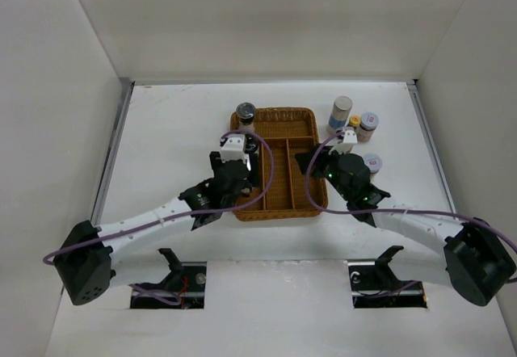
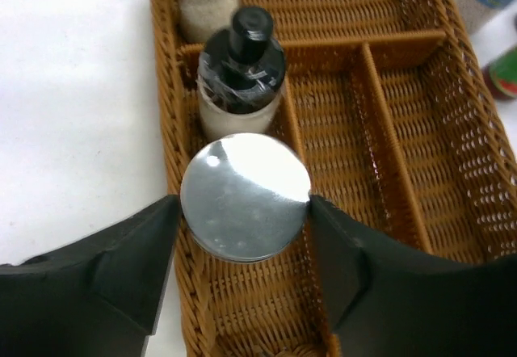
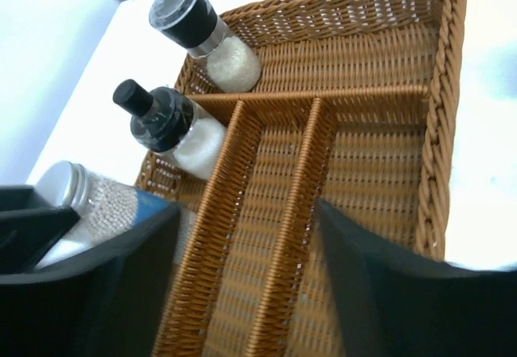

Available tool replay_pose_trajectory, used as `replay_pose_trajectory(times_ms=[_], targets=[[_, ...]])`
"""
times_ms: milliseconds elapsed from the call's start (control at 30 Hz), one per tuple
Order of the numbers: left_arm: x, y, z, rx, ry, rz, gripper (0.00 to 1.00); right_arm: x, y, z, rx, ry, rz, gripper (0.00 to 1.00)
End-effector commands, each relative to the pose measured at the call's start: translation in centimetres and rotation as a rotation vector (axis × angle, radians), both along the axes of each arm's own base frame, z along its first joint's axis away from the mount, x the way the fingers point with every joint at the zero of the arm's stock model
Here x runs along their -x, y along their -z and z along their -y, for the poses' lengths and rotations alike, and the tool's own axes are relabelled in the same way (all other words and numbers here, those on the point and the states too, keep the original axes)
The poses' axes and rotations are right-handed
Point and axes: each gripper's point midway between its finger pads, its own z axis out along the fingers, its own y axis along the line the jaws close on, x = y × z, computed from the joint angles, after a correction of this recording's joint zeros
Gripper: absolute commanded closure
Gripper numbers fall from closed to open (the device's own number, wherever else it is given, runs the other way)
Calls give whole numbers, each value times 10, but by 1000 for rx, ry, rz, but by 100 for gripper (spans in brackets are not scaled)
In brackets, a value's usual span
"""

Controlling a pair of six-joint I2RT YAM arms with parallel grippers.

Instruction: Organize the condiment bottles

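Note:
My left gripper (image 2: 245, 205) is shut on a silver-capped white shaker (image 2: 245, 197), held upright in the left compartment of the wicker basket (image 2: 388, 131). Behind it in that compartment stands a dark-lidded bottle (image 2: 241, 70), and another dark-lidded shaker (image 2: 208, 2) stands in the back strip. In the top view the left gripper (image 1: 241, 161) is over the basket's left side. My right gripper (image 3: 246, 236) is open and empty over the basket's dividers, at the basket's right side (image 1: 321, 165). The right wrist view shows the held shaker (image 3: 81, 203) at far left.
Right of the basket (image 1: 303, 115) on the white table stand a silver-capped shaker with a blue label (image 1: 340, 113), a yellow-capped bottle (image 1: 355, 121) and two short pale-lidded jars (image 1: 368, 124) (image 1: 372, 163). White walls enclose the table on three sides.

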Motion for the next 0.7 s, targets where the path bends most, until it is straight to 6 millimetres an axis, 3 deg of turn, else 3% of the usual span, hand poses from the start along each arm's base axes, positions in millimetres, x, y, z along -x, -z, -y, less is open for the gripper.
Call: replay_pose_trajectory(times_ms=[0, 67, 167, 300, 400, 467, 533, 600, 667], targets=[[7, -2, 5, 52, 22, 23, 30, -7, -31, 3, -52, 26, 71, 42], [6, -9, -3, 79, -2, 50, 16, -9, -44, 8, -50, 41, 78, 51], [5, -29, -14, 142, -24, 113, 0, -15, -66, 20, -30, 86, 88, 51], [1, -73, -51, 293, -134, 281, 0, -34, -98, 44, 11, 182, 123, 41], [5, -99, -92, 435, -237, 427, 0, -56, -114, 65, 80, 254, 120, 39], [14, -96, -117, 498, -324, 480, 0, -71, -118, 81, 160, 295, 94, 42], [20, -79, -133, 531, -393, 496, 0, -86, -120, 100, 222, 355, 59, 45], [23, -61, -139, 555, -417, 495, 0, -100, -125, 116, 268, 399, 39, 43], [21, -50, -138, 555, -416, 489, 0, -116, -127, 131, 322, 432, 12, 34]])
